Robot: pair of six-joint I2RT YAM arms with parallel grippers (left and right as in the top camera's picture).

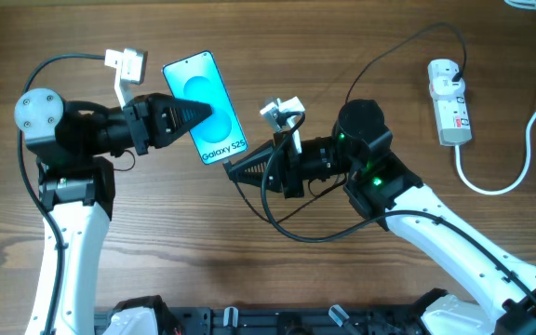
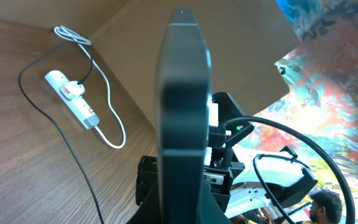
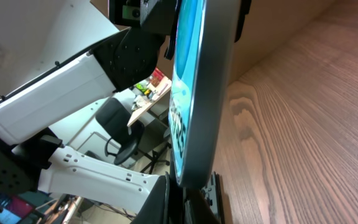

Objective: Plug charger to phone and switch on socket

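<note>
The phone, with a cyan screen and "Galaxy S25" text, is held off the table by my left gripper, which is shut on its middle. The left wrist view shows it edge-on above the fingers. My right gripper is shut at the phone's lower end, and the charger's black cable leads back from it. Its connector is hidden between the fingers, right under the phone's end. The white socket lies at the far right, also in the left wrist view, with the cable running from it.
The socket's thick white lead curves round to a coil at the table's back right. The black cable loops on the table below the right arm. A cardboard wall stands behind the socket.
</note>
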